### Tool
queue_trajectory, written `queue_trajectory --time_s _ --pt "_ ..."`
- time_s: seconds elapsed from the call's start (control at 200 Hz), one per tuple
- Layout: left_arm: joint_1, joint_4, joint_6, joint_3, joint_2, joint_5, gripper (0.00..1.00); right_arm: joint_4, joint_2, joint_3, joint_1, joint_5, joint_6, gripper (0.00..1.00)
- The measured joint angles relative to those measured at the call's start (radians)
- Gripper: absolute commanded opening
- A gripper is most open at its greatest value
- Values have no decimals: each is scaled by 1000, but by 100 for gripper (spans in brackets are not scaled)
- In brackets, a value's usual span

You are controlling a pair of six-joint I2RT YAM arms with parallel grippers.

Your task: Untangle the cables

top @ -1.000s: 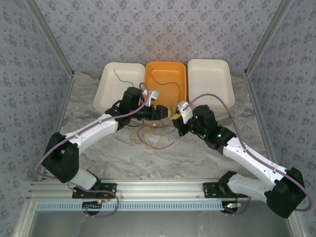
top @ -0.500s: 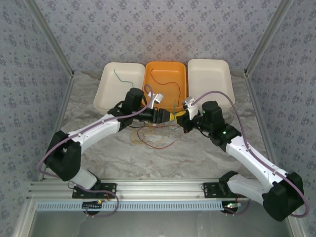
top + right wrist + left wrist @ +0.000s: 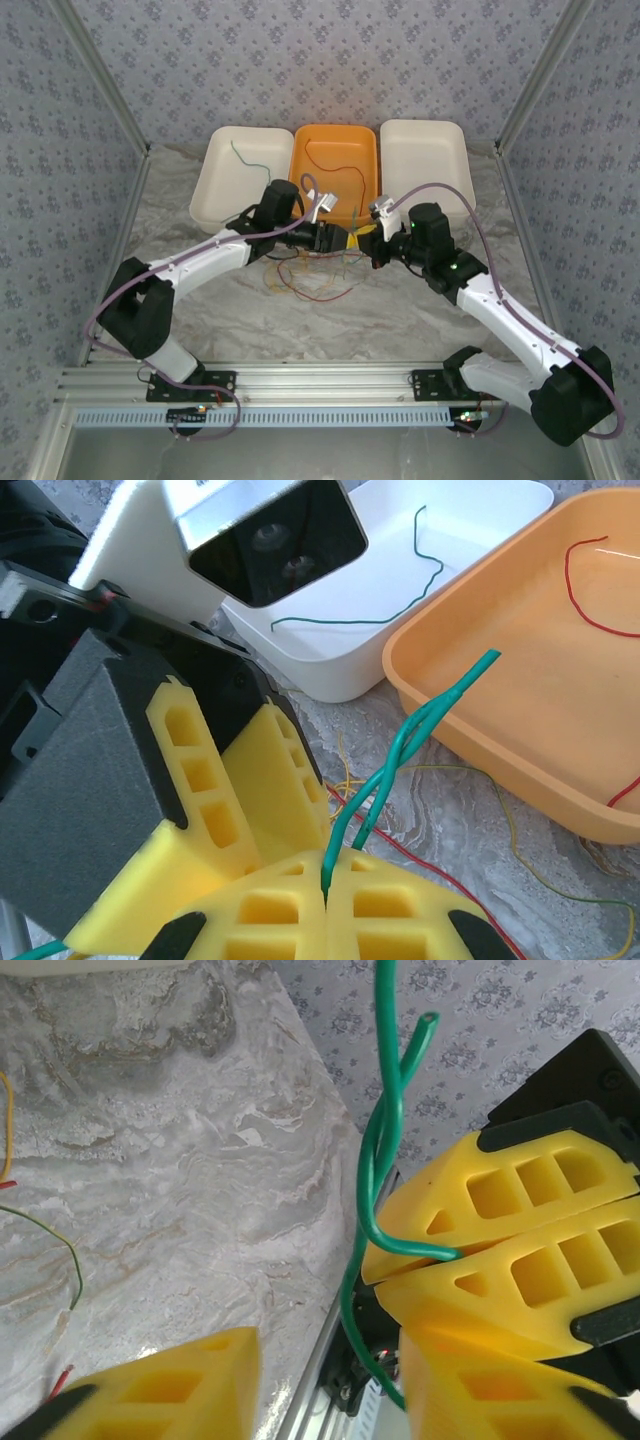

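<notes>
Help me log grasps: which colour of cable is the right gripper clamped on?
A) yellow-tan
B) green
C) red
B: in the right wrist view, the twisted green cable sticks up out of the shut right gripper.

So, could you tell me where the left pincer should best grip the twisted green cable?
Grip the twisted stretch of the green cable just beyond the right pincer, which clamps it. That stretch stands free, so the open left pincer could close across it sideways.
</notes>
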Motion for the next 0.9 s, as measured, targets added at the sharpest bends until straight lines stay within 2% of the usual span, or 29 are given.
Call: queue_trajectory --time_s 0.115,0.24,0.44,0.515,0.61,0.904 --pt "5 -9 -6 -1 0 -14 64 -1 -5 5 -1 4 0 0" --pt "4 -20 -1 -1 -1 -10 60 -8 -6 6 0 6 -1 0" --pt "1 -26 3 -1 -1 19 45 -19 -6 6 9 19 -9 0" --pt "-4 -27 10 0 -1 32 34 -20 -6 6 12 26 -12 0" --pt "-9 -30 15 2 -1 45 0 -23 -6 6 16 35 -12 0" --pt "9 -42 21 1 -35 20 0 -34 -19 6 15 91 -12 0"
